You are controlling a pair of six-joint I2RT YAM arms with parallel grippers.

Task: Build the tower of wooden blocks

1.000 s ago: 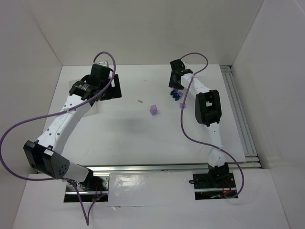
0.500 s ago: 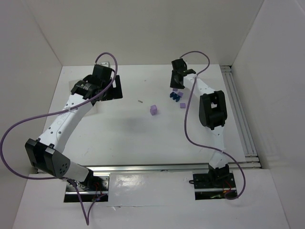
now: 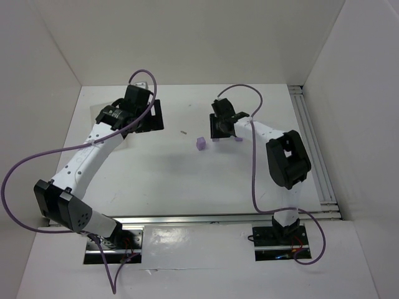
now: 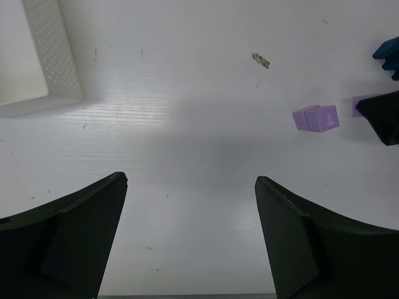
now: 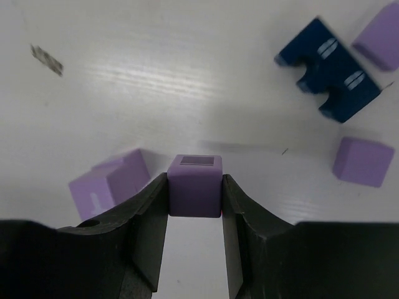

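Right wrist view: the right claw [image 5: 194,200] has its two black fingers partly closed on a light purple cube [image 5: 194,184], one smooth curved pad pressed flat to each side. The cube is matte, with sharp edges and a small dark rectangle on its top face. Whether it rests on the table [image 5: 187,75] or hangs just above it is hard to judge from this angle.

Just to the cube's left stands a stack of two purple blocks [image 5: 109,185], the upper one turned against the lower, apart from the finger. Farther off to the right sit a dark blue block [image 5: 329,87] with two notches cut into one edge, a plain purple cube [image 5: 363,162] below it, and another purple piece [image 5: 380,37] cut off by the frame. A small grey scrap [image 5: 47,60] lies at the far left.

The left claw [image 4: 190,230] stands wide open over bare white table, gripping nothing. Ahead of it and to its left is the corner of a translucent white perforated box [image 4: 59,75]. Only that corner shows, so its contents cannot be told.
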